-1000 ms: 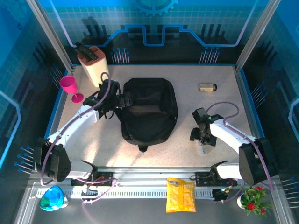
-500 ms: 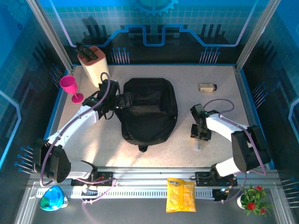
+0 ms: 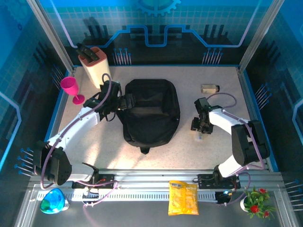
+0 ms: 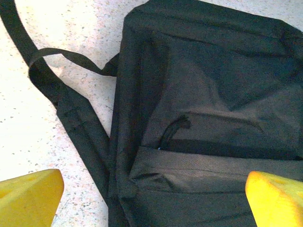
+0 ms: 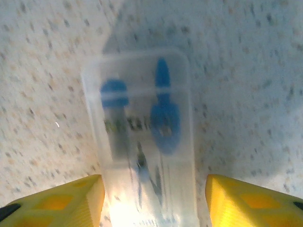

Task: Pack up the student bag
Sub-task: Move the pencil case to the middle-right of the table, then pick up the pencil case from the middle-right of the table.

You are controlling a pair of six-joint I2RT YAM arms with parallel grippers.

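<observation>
One clear case [image 5: 142, 132] is straddled off-centre by the spread right claw [image 5: 150, 189] and could be pushed askew.

— What blocks the table's [image 3: 156, 153] middle?
— The student bag [image 3: 151, 111], straps [image 4: 71, 118] trailing left. A knife block [image 3: 97, 66] and pink goblet [image 3: 71, 88] crowd the far-left corner.
— And right?
— Open tabletop, save a clear case [image 5: 142, 142] and small jar [image 3: 209, 88].

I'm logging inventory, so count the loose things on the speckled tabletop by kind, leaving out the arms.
Black backpack: 1
Pink goblet: 1
Knife block: 1
Small jar: 1
Clear case: 1
Total: 5
</observation>
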